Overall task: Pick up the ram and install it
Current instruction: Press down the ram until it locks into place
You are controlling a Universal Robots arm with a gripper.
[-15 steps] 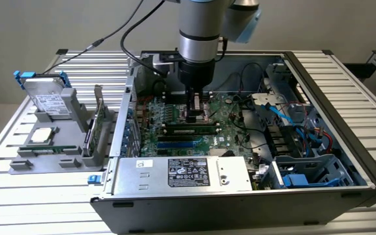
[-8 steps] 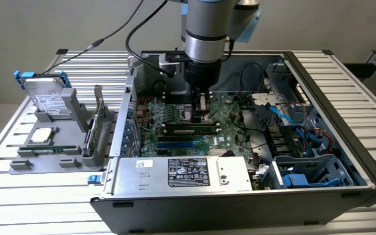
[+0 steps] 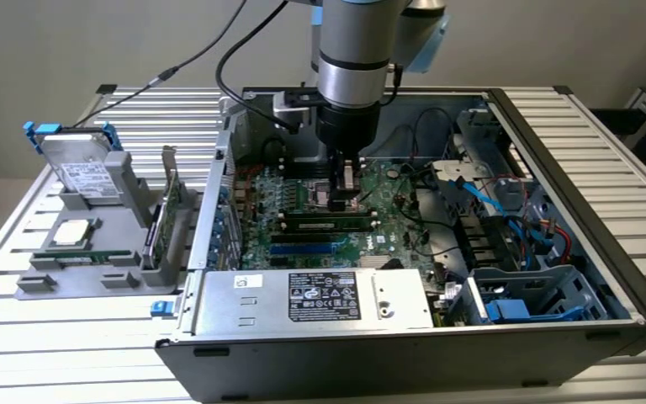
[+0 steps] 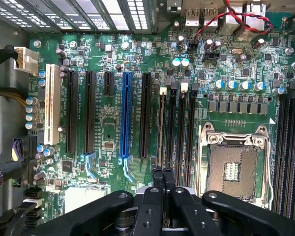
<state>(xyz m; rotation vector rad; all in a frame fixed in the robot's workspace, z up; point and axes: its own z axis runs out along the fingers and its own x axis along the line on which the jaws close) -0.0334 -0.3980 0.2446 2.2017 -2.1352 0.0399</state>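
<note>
The ram (image 3: 323, 223) is a long, narrow stick with dark chips and a green edge. It stands upright in a memory slot of the motherboard (image 3: 295, 198), inside the open computer case. My gripper (image 3: 346, 204) reaches straight down into the case, its tips at the ram's top edge. In the wrist view the two fingers (image 4: 157, 175) are shut, leaving only a thin gap. The ram's edge (image 4: 162, 132) runs on from that gap, along the memory slot farthest from the empty processor socket (image 4: 234, 167).
A blue slot (image 4: 126, 118) and black expansion slots lie beside the memory slots. The power supply (image 3: 312, 299) fills the case's near side, with drive cages and cables (image 3: 503, 210) at the exterior view's right. A grey holder (image 3: 87, 219) with spare parts stands outside the case on the left.
</note>
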